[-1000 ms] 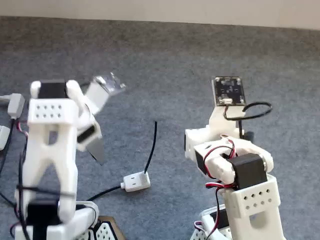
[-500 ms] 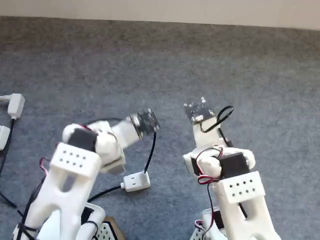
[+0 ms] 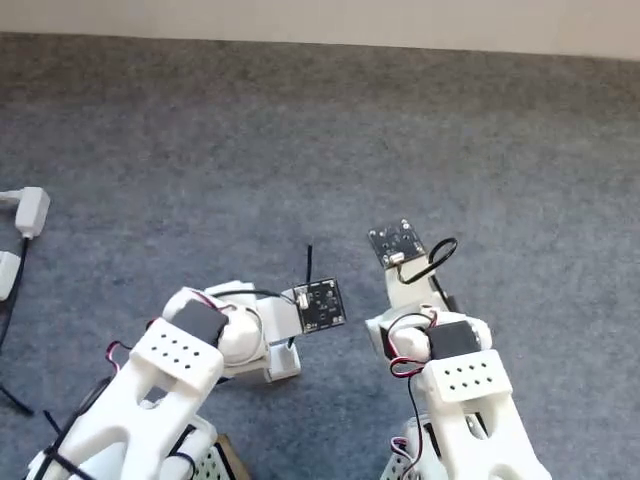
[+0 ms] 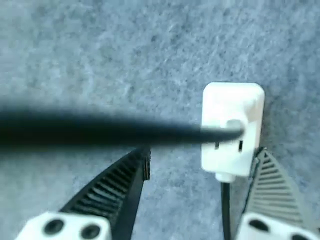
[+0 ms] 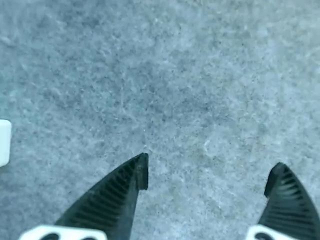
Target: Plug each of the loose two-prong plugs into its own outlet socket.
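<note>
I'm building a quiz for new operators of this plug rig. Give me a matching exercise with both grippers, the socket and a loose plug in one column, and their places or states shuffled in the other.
Column one
1. left gripper
2. right gripper
3. white socket
4. white plug

Column two
A. lies by the high view's left edge, away from both arms
B. open over grey carpet, nothing between its fingers
C. crossed by a black cable
D. open, right above the socket

Pairs: 1-D, 2-B, 3-C, 4-A
</note>
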